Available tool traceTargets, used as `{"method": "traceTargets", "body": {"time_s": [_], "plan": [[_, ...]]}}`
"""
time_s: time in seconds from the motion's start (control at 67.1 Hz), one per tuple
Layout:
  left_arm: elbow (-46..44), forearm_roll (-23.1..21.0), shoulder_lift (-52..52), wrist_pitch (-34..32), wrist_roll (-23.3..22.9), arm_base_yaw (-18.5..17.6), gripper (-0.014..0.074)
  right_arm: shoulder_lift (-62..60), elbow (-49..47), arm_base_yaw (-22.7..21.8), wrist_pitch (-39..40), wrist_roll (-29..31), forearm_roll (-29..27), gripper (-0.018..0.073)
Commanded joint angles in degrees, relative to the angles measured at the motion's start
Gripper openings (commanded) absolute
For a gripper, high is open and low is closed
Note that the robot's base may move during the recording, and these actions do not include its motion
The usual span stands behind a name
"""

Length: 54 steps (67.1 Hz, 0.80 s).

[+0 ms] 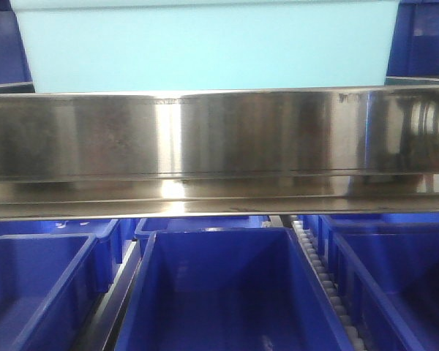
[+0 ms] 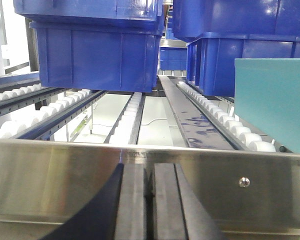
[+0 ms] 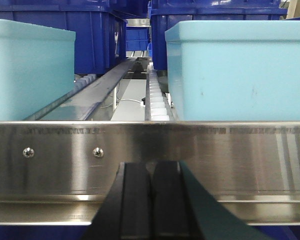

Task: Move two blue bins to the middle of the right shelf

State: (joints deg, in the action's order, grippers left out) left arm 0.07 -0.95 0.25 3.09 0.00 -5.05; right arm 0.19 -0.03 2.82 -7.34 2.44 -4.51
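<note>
- looked stiff: left bin [image 3: 30,70] and right bin [image 3: 240,70], moulded plastic with smooth plain walls; judged rigid but slick on the flat faces.
- judged light if empty; could not see inside from any view, so could not tell the load.
- best taken by the thicker top lip on the near wall, not by the bare wall; too bulky for a one-finger pinch, so probably needed both arms per tub.
- sat on a roller track [image 3: 155,95]; likely to run along the lane under a small push or pull, so worth steadying.
- looked large, rectangular and pale sky-blue, far lighter than the royal-blue crates [image 3: 90,30] behind them.
- stood at the front edge of the shelf, just behind the steel rail [image 3: 200,150], one on each side of the bare centre lane, well apart.
- showed in the front view as one pale tub [image 1: 205,47] above the rail, with royal-blue crates on the level below; could not tell which of the two.
- showed in the left wrist view only as a pale corner at the right edge.
- left pincer [image 2: 150,210]: fingers together, clamped on nothing, low in front of the rail.
- right pincer [image 3: 151,205]: same, fingers together and holding nothing, between the two bins.
- could not tell which shelf or level this was.
</note>
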Motion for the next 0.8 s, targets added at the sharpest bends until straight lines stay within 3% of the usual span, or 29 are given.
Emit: {"method": "traceTargets", "body": {"time_s": [0.0, 0.506, 0.789], "plan": [[-0.07, 0.11, -0.25, -1.06, 0.00, -0.36, -0.0111, -0.19, 0.03, 0.09, 1.42, 0.44, 0.35, -0.0162], [-0.07, 0.28, -0.25, -1.63, 0.00, -0.29, -0.0111, -0.19, 0.03, 0.09, 1.42, 0.44, 0.35, -0.0162], [-0.07, 0.28, -0.25, -7.42, 0.00, -0.29, -0.0111, -0.19, 0.03, 0.09, 5.74, 0.44, 0.35, -0.0162]]}}
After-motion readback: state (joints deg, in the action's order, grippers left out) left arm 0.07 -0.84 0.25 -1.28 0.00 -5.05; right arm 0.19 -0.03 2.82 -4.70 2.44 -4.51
